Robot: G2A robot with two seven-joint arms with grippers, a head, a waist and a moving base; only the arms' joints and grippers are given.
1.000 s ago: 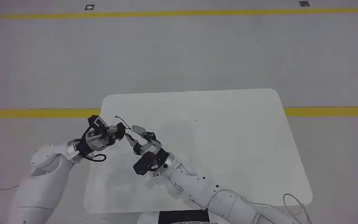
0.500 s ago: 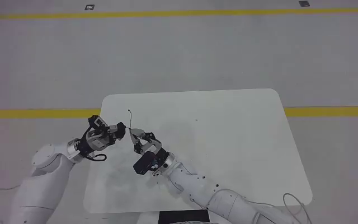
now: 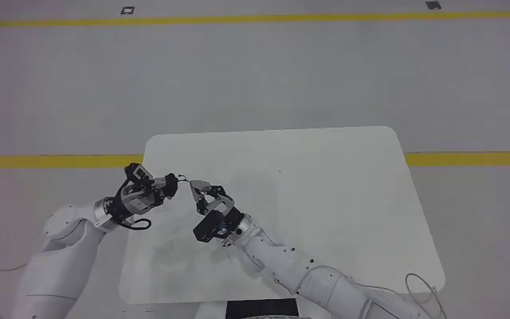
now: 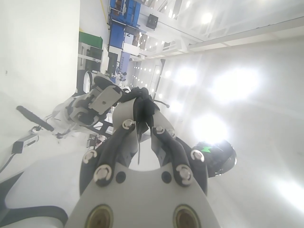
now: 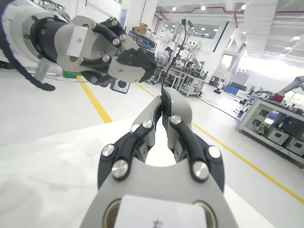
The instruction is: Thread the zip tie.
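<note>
Since a second ago, the loose black tail of the zip tie (image 3: 182,179) has swung from slanting out to the left, up to standing above the grippers, and down again. From above it is now a short dark line bridging the two grippers. The right gripper (image 3: 197,188) has edged toward the table's (image 3: 335,199) far edge, slightly away from the left gripper (image 3: 170,183). Both are held above the table near its left edge, toward the far left corner.

As a judgement, the two ends have been lined up for threading. Whether the tip has entered the head cannot be told.

The top view gives the layout but not the grips (the tie is too thin there). The left wrist view shows the left gripper's black fingertips pinched shut on a dark bunch of the tie, with a thin strip trailing back toward the wrist. The right wrist view shows the right gripper's jaws closed on the strip. From there the strip rises in a gentle curve close beside the left gripper's tips.
</note>
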